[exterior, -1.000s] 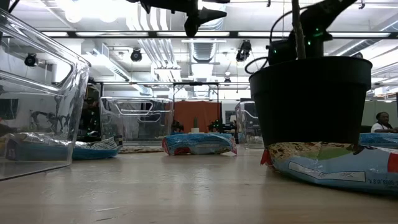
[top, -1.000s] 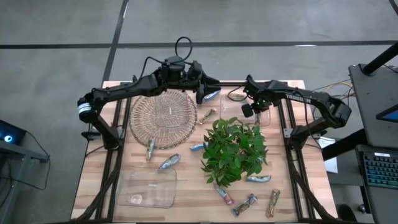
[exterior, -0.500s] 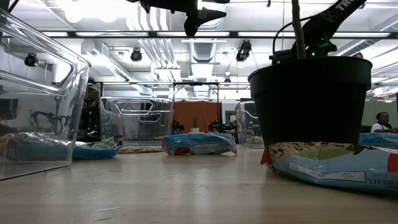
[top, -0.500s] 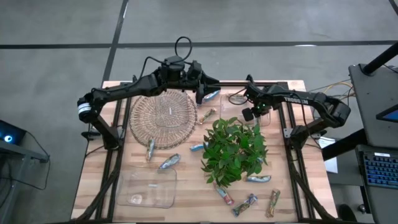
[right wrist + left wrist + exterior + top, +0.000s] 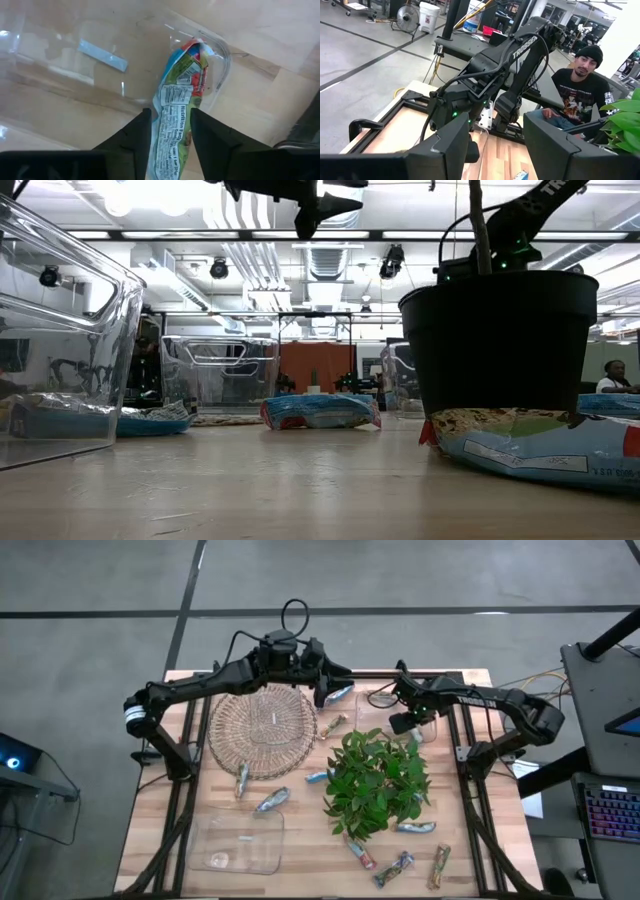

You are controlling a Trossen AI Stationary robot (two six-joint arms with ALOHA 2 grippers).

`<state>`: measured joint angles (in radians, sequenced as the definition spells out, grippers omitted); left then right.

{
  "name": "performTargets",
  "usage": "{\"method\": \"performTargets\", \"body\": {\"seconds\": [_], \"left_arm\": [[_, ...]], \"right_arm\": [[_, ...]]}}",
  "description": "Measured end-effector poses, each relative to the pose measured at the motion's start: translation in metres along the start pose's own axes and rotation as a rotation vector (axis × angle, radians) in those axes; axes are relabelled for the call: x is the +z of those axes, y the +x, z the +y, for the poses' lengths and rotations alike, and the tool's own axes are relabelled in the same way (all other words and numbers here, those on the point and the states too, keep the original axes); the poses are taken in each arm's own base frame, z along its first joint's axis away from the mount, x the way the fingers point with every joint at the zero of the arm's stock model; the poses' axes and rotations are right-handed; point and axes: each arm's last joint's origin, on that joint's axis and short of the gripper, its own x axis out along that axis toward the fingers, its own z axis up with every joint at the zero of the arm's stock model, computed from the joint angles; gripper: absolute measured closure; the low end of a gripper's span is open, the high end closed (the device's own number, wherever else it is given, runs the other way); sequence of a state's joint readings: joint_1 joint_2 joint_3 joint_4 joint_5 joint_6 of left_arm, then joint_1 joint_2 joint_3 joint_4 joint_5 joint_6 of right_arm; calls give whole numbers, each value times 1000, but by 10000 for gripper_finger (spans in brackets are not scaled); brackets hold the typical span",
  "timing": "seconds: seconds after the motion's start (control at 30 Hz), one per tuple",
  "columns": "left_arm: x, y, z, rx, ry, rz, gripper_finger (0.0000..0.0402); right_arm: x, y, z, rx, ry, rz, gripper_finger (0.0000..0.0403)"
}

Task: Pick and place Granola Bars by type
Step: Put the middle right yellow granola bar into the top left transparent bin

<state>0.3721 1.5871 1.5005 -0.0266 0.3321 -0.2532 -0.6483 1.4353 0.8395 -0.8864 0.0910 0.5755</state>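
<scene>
A multicoloured bar (image 5: 178, 120) lies loose between the opening fingers of the right tool (image 5: 170, 131), its long axis running straight out from the fingers, so that most of its length, with the red-and-blue end, projects beyond the tips. That free end lies in a clear bin (image 5: 60, 65) on the table (image 5: 260, 30), and the bin's rounded corner shows just past the wrapper; this is the relation the coming move turns on, since the bar, judged from here, is already down and let go, and the tool only has to finish opening and lift away. In the high view the right tool (image 5: 405, 722) sits at the far right of the table, just beyond the plant (image 5: 377, 780), with the bin (image 5: 425, 728) under it. The left tool (image 5: 322, 688) is at the far middle, between the wicker tray (image 5: 262, 730) and a silvery-blue bar (image 5: 340, 694); its fingers (image 5: 445, 145) stand well apart and hold nothing. The right arm is plainly the one that made this drop. Other bars lie loose near the plant, and more at the near right (image 5: 400, 865), while a second clear bin (image 5: 240, 840) stands at the near left.
</scene>
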Motion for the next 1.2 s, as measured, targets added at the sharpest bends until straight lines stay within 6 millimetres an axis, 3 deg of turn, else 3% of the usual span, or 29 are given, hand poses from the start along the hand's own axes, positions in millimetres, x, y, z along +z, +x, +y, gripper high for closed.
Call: {"method": "performTargets", "body": {"seconds": [0.4, 0.93, 1.2], "left_arm": [[1, -8, -3, 11, 24, 41, 232], [-4, -56, -17, 107, 42, 288, 232], [-21, -76, -22, 101, 36, 359, 232]], "right_arm": [[26, -44, 12, 63, -66, -139, 263], [49, -130, 31, 236, -242, -352, 249], [50, -146, 36, 289, -272, -393, 241]]}}
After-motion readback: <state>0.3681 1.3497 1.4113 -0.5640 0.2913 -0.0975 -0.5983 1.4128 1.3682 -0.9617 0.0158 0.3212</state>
